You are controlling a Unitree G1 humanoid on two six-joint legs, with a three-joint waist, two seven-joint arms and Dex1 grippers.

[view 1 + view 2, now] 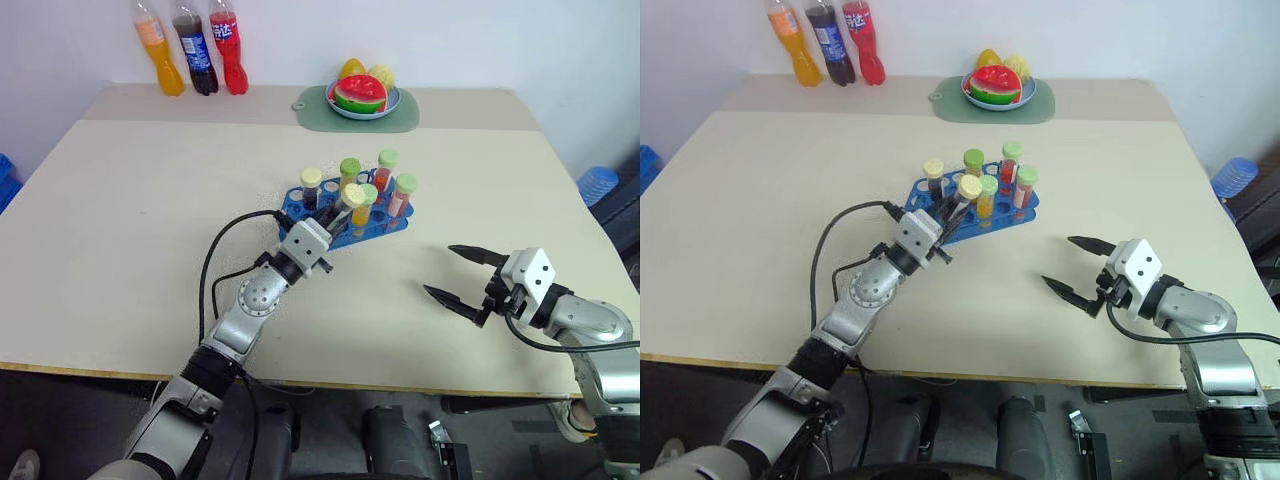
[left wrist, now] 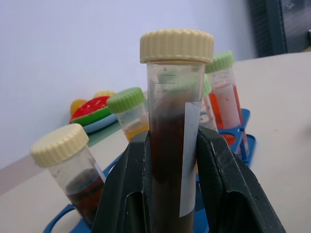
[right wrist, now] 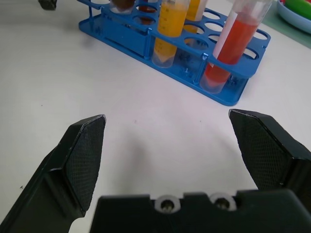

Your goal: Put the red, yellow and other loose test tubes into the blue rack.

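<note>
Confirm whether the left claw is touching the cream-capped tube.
Touching. The left wrist view shows the left claw shut on the cream-capped tube, both fingers pressed against its sides.

The dark tube's (image 2: 167, 160) lower end is hidden between the left gripper's fingers (image 2: 124, 194); bottle labels (image 1: 196, 45) at eleven o'clock are unreadable.

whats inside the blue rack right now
The blue rack holds several capped tubes of dark, yellow and red liquid. The left gripper, shut on a cream-capped dark tube, covers the near holes, so those can't be checked.
</note>
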